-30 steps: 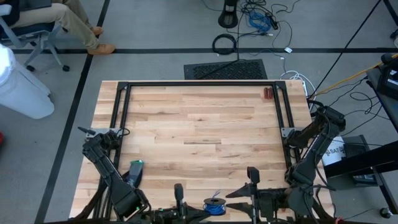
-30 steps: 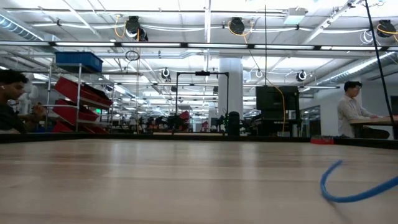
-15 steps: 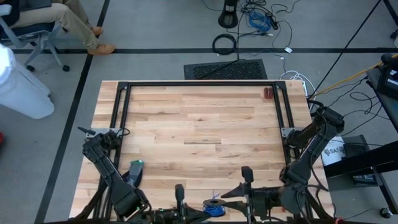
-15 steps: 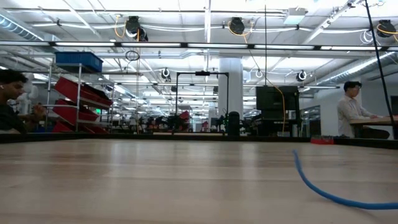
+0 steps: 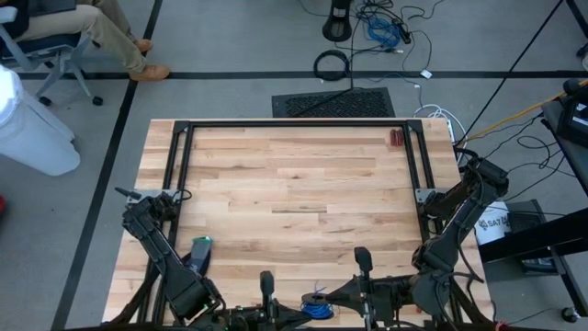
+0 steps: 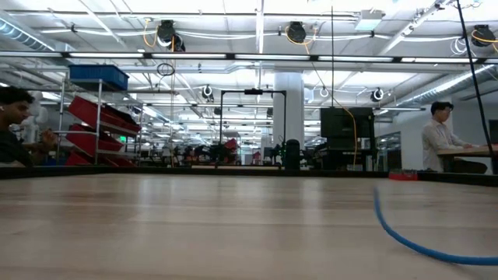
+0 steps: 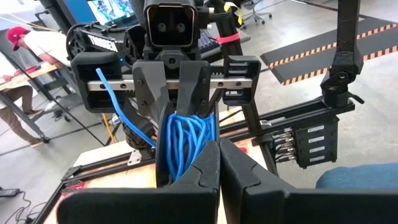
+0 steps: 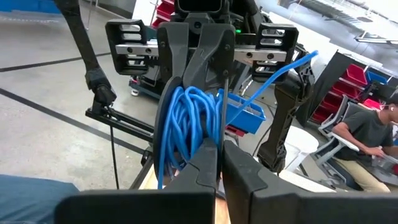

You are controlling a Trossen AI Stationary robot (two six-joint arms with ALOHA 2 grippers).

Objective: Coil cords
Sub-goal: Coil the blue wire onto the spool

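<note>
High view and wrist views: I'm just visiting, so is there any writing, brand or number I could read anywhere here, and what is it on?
"SAT": on the white container beside the table's right edge; the rest of the word is hidden.
Pale lettering on the dark arm housing, left wrist view: too blurred to read.
Blue cord: no lettering seen.
Low view: nothing readable.

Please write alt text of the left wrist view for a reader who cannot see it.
A blue cord bundle is pinched between two dark robot hands facing each other: the left hand shut on it near the camera, the right hand gripping opposite. One loose blue tail sticks out sideways.
</note>
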